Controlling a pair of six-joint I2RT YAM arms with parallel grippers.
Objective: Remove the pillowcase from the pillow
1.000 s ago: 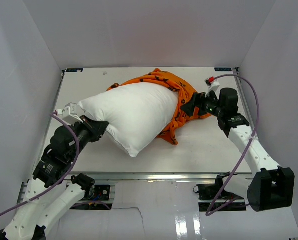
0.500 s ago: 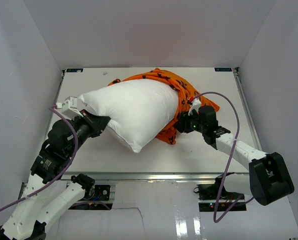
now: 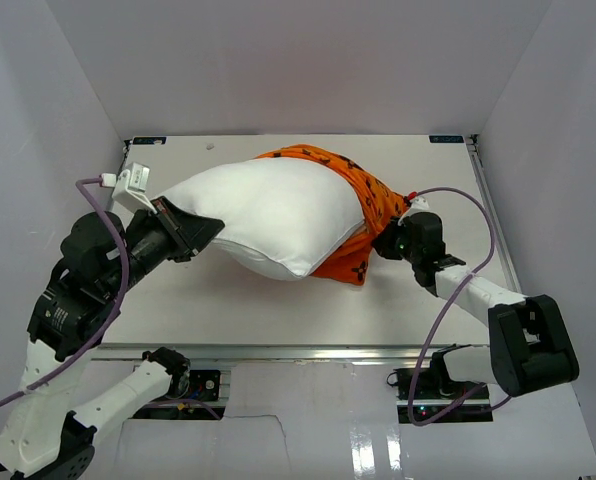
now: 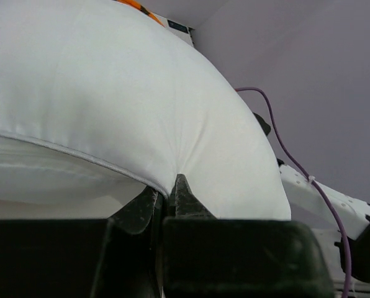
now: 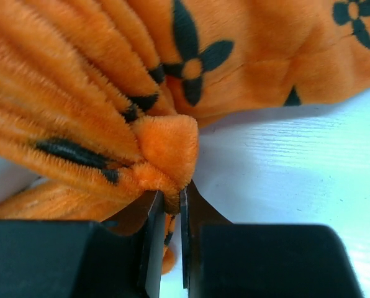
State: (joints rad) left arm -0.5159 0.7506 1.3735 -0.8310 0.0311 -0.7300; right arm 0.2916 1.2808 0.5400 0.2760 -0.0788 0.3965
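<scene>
The plump white pillow [image 3: 268, 215] lies across the middle of the table, most of it bare. The orange pillowcase [image 3: 363, 195] with black motifs still wraps its right end, bunched and stretched. My left gripper [image 3: 200, 228] is shut on the pillow's left corner seam [image 4: 163, 186], holding that end raised. At the right, my right gripper [image 3: 388, 242] is shut on a gathered fold of the pillowcase [image 5: 166, 149] close above the white tabletop [image 5: 284, 167].
White walls [image 3: 58, 120] enclose the table on three sides. A purple cable [image 3: 448, 195] loops over the right arm near the pillowcase. Bare tabletop [image 3: 238, 300] lies in front of the pillow.
My right gripper moved in low to the pillowcase's right end and shut on the fabric. The left arm lifted the pillow's left end, and more white now shows.
</scene>
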